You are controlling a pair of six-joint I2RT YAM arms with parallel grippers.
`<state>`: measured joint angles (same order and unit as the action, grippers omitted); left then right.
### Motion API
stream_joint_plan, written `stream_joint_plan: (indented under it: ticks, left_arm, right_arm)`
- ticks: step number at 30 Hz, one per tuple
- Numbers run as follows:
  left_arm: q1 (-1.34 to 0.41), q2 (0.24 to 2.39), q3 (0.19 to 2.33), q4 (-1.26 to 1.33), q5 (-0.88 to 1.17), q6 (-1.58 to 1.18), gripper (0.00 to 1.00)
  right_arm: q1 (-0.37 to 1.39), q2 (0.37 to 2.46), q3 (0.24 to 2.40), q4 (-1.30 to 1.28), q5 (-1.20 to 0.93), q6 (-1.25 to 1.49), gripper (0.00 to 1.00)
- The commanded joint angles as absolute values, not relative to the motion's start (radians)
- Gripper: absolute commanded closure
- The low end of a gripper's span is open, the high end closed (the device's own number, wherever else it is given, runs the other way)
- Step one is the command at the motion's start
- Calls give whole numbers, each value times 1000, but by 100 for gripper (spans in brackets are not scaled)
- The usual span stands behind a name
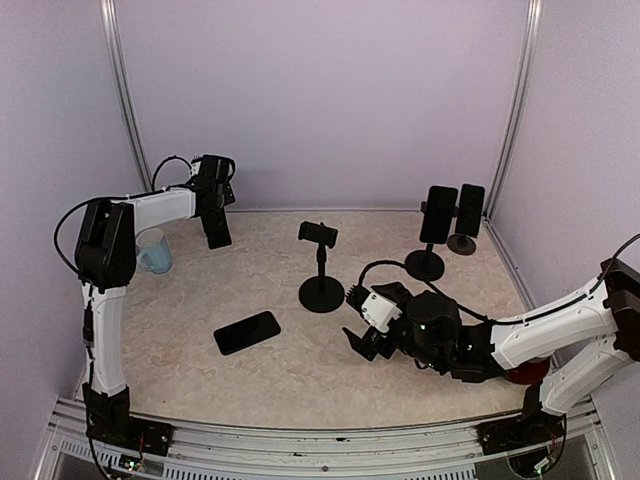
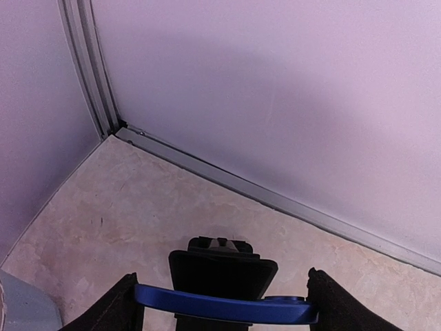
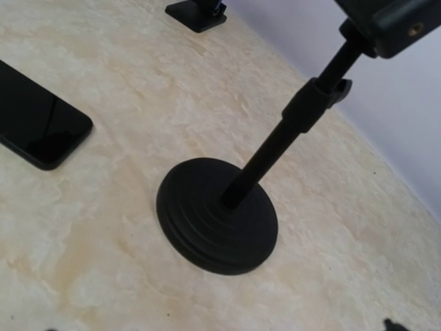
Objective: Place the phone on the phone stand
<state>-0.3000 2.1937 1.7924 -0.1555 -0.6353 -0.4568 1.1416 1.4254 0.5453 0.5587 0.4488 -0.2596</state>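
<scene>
My left gripper (image 2: pixel 220 277) is at the back left corner, shut on a blue-edged phone (image 2: pixel 227 305) that spans from one finger to the other. Right behind that phone is the black clamp of a phone stand (image 2: pixel 222 269). In the top view this gripper (image 1: pixel 214 212) hangs by the back wall with the dark phone (image 1: pixel 218 230) below it. Another black phone (image 1: pixel 246 332) lies flat on the table, also visible as a phone (image 3: pixel 38 127) from the right wrist. My right gripper (image 1: pixel 353 322) is open and holds nothing, low beside the middle stand (image 1: pixel 321 265).
The middle stand's round base (image 3: pixel 217 214) and pole sit just ahead of the right wrist. Two more stands carrying phones (image 1: pixel 438 215) (image 1: pixel 470 210) stand at the back right. A pale blue cup (image 1: pixel 153 250) sits near the left wall.
</scene>
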Motion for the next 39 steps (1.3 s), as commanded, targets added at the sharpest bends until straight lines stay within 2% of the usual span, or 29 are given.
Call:
stream_joint_plan:
  ticks: [1, 13, 18, 27, 33, 39]
  left_arm:
    - [-285, 2225, 1834, -104, -638, -404, 18]
    - [-273, 2257, 1845, -75, -633, -387, 10]
    - [-273, 2263, 1858, -66, -623, -374, 2]
    - [-273, 2244, 1860, -78, -617, -386, 1]
    - [-281, 2106, 1794, -80, -585, -409, 1]
    - [-340, 1871, 1581, 31, -551, -373, 1]
  right_arm:
    - [1132, 1437, 573, 574, 446, -253, 0]
    - [1133, 1438, 574, 569, 445, -250, 0]
    - [1132, 1437, 573, 569, 446, -251, 0]
    - [1133, 1440, 574, 568, 446, -251, 0]
    - [1132, 1439, 577, 560, 440, -250, 0]
    - [1131, 1443, 580, 558, 421, -246, 0]
